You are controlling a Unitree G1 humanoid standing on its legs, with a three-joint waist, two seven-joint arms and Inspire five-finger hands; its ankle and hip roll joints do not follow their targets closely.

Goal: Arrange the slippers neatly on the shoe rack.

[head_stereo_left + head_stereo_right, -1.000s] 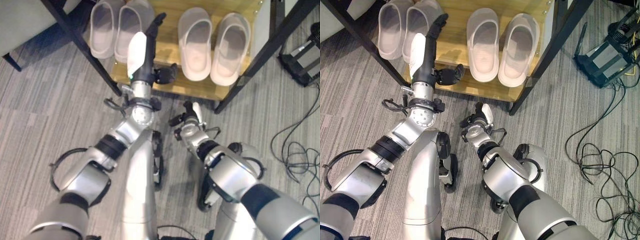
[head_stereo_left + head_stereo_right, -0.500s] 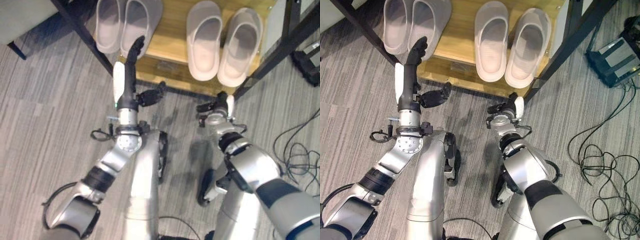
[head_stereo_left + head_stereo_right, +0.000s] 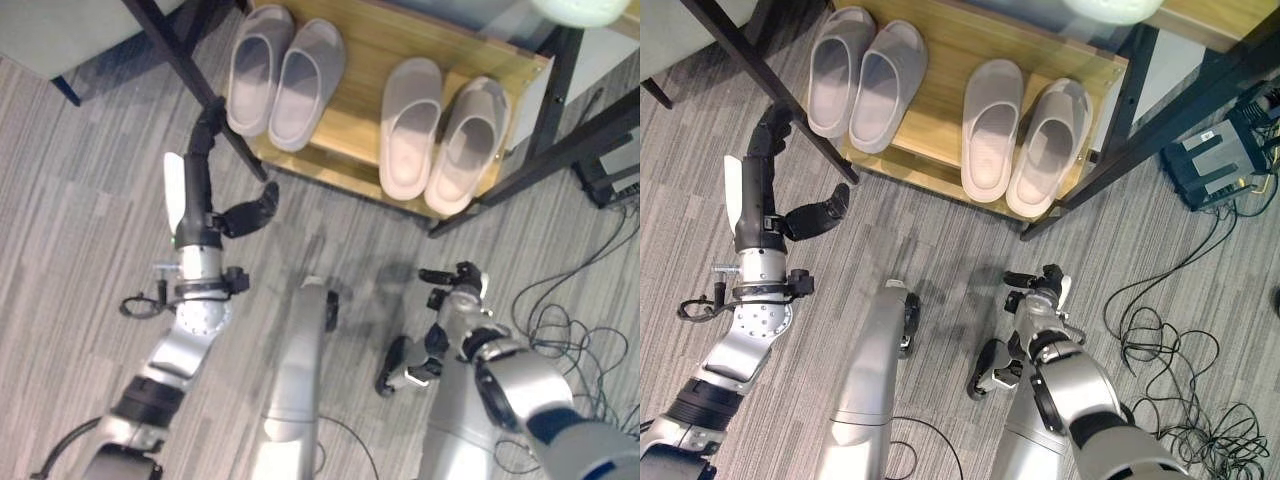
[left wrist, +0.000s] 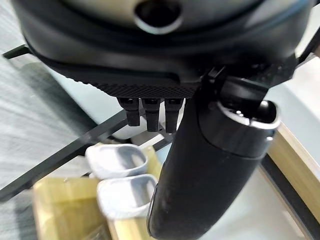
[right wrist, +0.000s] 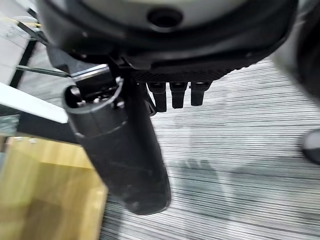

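Two pairs of pale grey slippers stand side by side on the wooden shelf point(image 3: 350, 55) of the black-framed shoe rack, toes pointing away from me. The left pair point(image 3: 282, 70) is near the rack's left post, and the right pair point(image 3: 440, 135) is near the right post. My left hand point(image 3: 196, 180) is out over the carpet just left of the rack's front left post, open, fingers straight, thumb out, holding nothing. In the left wrist view the left pair point(image 4: 120, 177) lies past the thumb point(image 4: 210, 165). My right hand point(image 3: 455, 288) hangs low over the carpet, well short of the rack, open and empty.
The rack's black slanted posts point(image 3: 200, 85) frame the shelf on both sides. A black box point(image 3: 1215, 155) and loose black cables point(image 3: 1170, 330) lie on the grey carpet to the right. A grey piece of furniture point(image 3: 60, 40) sits at the far left.
The camera has shifted. My left hand has drawn back from the left pair on the shelf to the left of the post. My right hand has moved away from the rack.
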